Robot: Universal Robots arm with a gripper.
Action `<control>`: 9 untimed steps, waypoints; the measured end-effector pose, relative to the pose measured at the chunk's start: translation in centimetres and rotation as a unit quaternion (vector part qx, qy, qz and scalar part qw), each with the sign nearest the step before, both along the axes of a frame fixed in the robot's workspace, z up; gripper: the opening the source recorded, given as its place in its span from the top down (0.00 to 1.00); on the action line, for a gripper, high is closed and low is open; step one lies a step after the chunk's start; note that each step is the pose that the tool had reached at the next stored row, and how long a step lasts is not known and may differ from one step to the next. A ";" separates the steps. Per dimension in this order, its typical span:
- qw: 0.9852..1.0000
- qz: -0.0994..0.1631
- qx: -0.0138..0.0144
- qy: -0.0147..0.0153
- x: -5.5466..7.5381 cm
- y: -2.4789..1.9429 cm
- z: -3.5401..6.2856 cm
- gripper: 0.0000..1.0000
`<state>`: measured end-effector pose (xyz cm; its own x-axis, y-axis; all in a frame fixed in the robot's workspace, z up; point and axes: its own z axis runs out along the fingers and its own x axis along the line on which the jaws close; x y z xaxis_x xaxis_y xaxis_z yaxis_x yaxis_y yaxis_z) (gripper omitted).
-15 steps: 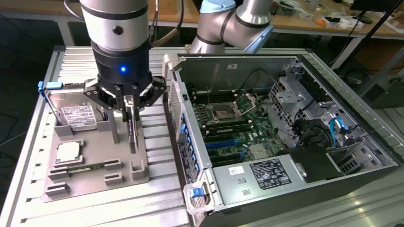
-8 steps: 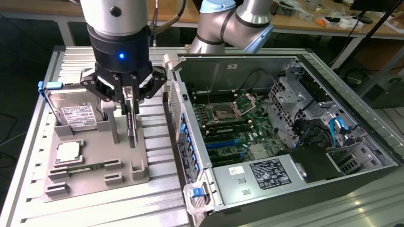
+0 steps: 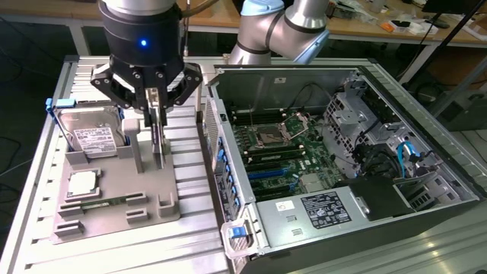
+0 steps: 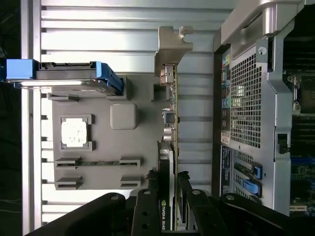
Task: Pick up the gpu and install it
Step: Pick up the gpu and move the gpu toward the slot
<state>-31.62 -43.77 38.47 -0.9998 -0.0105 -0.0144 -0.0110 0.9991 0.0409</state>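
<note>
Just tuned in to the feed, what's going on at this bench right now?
The robot arm's gripper is closed on the top edge of the gpu. The card hangs upright from the gripper above the gray parts fixture, beside the hard drive in its blue frame, and has been lifted out. The open computer case sits on the exterior view's right with its motherboard exposed and waiting.

Matt green circuit board edge, black plastic cooler on gpu [image 4: 167, 152]; bright bare metal on bracket [image 4: 173, 46]. Matt black finish on gripper [image 4: 167, 176]. Matt grey plastic for holder tray [image 3: 114, 191]. Smooth silver metal plus white paper label on hard drive [image 3: 91, 137], glossy blue plastic for frame [image 4: 106, 73]. Ribbed satin aluminium for table [image 3: 190, 240]. Grey sheet metal, perforated at rear, on computer case [image 4: 246, 98]. Polished silver metal on arm [image 3: 304, 23].
</note>
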 end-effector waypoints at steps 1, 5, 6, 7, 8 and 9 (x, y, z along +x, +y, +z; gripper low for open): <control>1.000 0.000 0.000 0.000 0.0 0.00 0.27 0.73; 1.000 0.000 0.000 0.000 0.0 0.00 1.98 0.73; 1.000 0.000 0.000 0.000 0.0 0.00 2.33 0.73; 1.000 0.000 0.000 0.000 0.0 0.00 2.68 0.73; 1.000 0.000 0.000 0.000 0.0 0.00 3.00 0.73; 1.000 0.000 0.000 0.000 0.0 0.00 3.32 0.73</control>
